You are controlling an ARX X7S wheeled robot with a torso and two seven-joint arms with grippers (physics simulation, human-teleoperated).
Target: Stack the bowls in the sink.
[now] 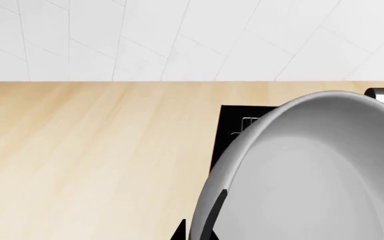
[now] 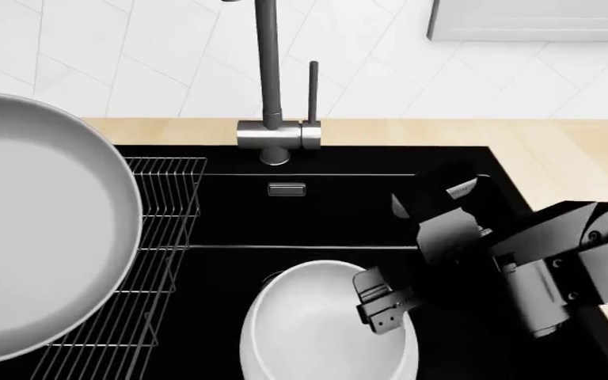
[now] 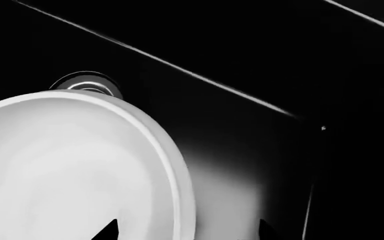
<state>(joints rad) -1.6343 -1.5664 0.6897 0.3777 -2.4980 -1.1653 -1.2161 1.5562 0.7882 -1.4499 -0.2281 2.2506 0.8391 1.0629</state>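
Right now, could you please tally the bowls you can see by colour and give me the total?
Grey bowl: 1
White bowl: 1
Total: 2

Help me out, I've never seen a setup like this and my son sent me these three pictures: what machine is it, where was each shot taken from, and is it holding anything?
These are simulator renders of a two-armed robot at a kitchen sink.

The middle picture comes from a camera on its head, looking down. It shows the black basin, a steel faucet and a wire dish rack.

The other two come from cameras near each arm's gripper.

The left gripper is barely visible, but dark fingers straddle the rim of the grey bowl, which looks lifted near the rack.

The right gripper is at the rim of the white bowl, which is low in the basin beside the round drain. Whether it grips the bowl is unclear.
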